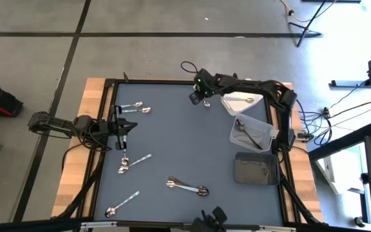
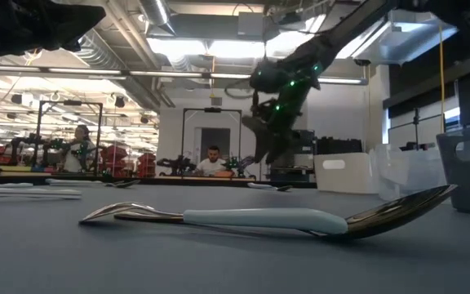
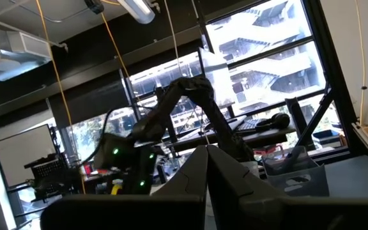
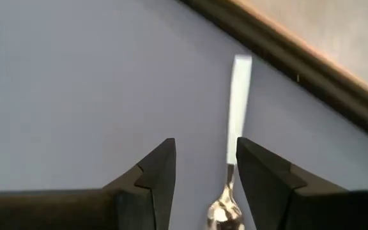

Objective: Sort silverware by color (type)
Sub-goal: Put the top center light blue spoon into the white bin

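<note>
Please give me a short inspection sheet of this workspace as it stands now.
Surface: grey mat, wood border.
Job's things: spoons scattered on the mat; one in the white bin, some in the clear bin.
Clutter: dark bin.
Claws: right claw open above a spoon; left claw shut, empty, at the mat's left edge.
Cables: a bundle right of the table.
Surroundings: people at benches behind.

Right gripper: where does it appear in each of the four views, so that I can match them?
High view: right gripper at the mat's far edge, right of centre.
Low view: hanging at centre.
Left wrist view: its arm and wrist show, left of centre.
Right wrist view: its fingers at the bottom, apart, a spoon between them.
Shared landmark: green lights on its wrist, absent only in the right wrist view.
</note>
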